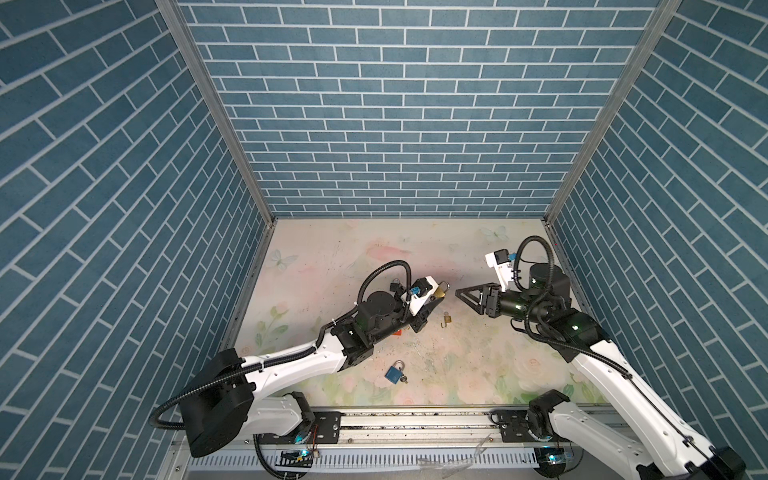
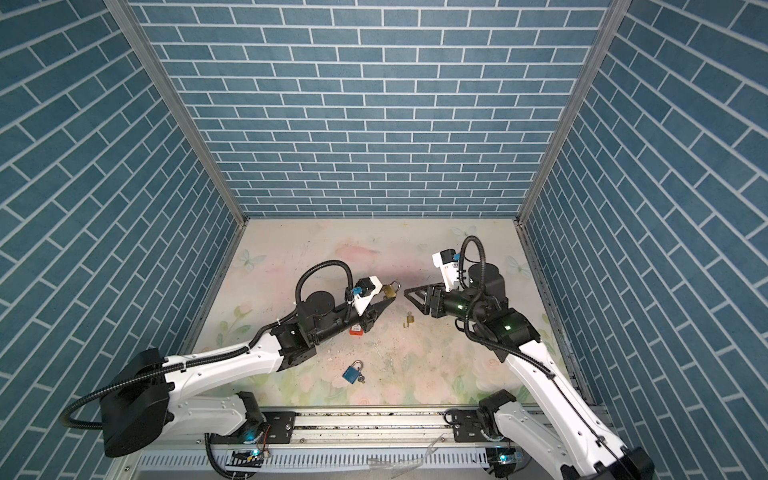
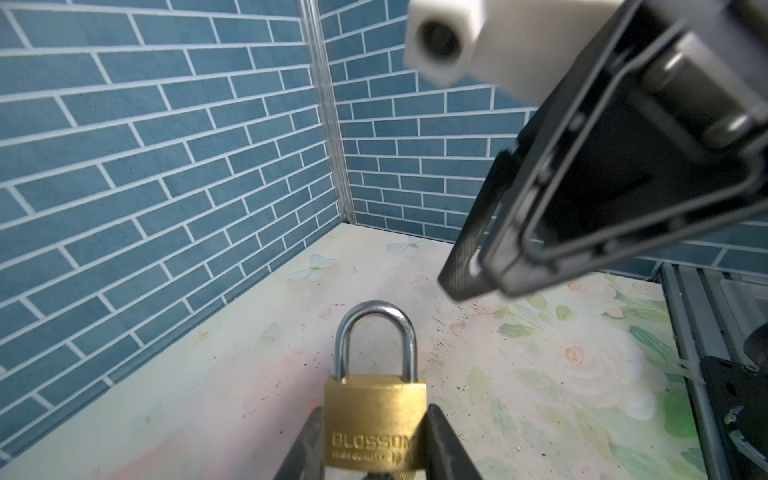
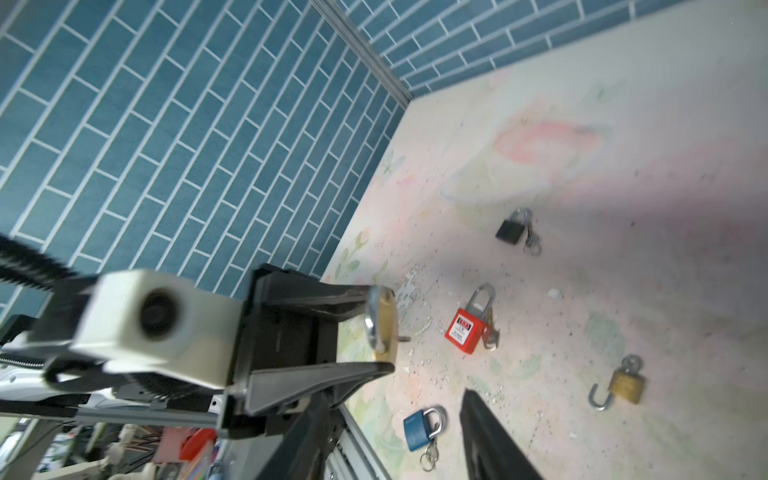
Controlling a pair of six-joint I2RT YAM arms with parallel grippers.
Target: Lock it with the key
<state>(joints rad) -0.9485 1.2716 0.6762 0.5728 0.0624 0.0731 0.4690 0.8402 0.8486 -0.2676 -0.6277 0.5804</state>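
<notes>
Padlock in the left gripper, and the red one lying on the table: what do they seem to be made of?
Held padlock: brass-looking body, matte golden with stamped lettering; shackle polished and steel-like, mirror bright. Red padlock: probably plastic-cased, flat uniform red with a printed label.

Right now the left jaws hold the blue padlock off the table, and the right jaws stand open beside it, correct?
No. The left jaws hold the brass padlock, not a blue one; the left wrist view shows it. The blue padlock lies on the table. The rest stands: held off the table, right jaws open beside it.
</notes>
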